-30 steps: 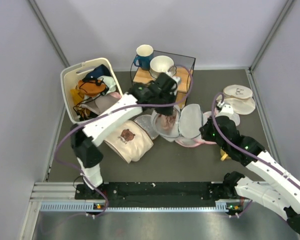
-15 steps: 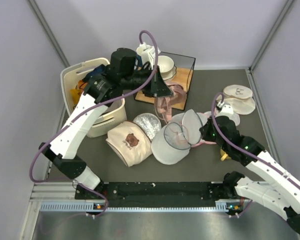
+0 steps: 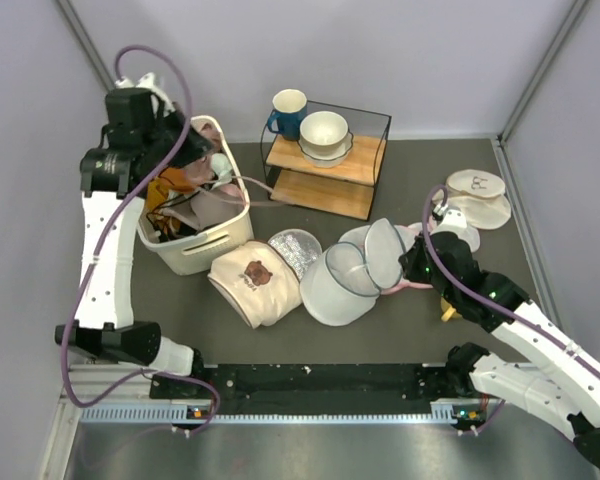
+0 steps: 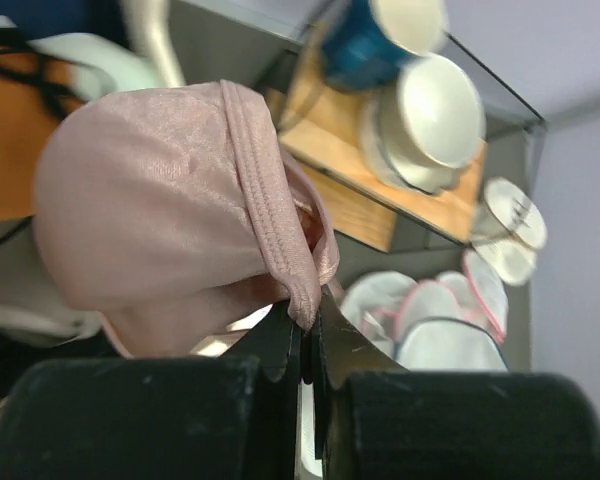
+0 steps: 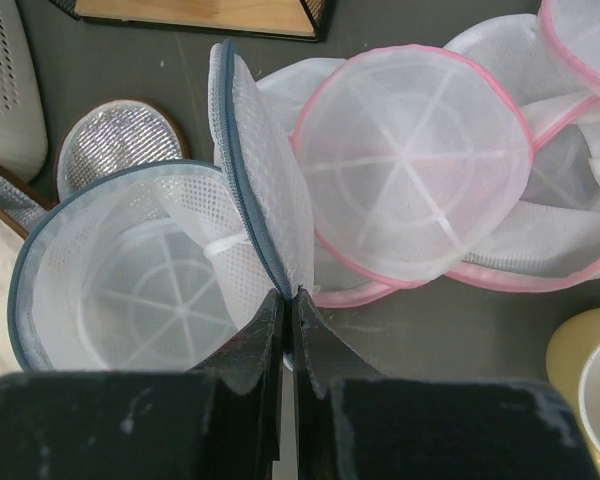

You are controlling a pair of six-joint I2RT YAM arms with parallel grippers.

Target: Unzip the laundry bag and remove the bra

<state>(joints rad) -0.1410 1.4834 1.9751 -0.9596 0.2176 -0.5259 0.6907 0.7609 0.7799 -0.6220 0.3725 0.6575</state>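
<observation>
L jaws were found clamped on bra [image 4: 160, 210], bunched above them; R jaws were shut on unzipped laundry bag [image 5: 130, 290] flap.

Unzipped laundry bag [image 3: 338, 288]: round white mesh drum, grey-blue zip rim, mouth gaping, lid flap standing upright at its right edge; lies mid-table, beyond the bear-print pad from the white basket [image 3: 195, 255]. Dusty-pink bra [image 4: 170, 200]: rounded satin cup, hanging over the basket, band edge pinched in the left gripper [image 4: 308, 335].
</observation>
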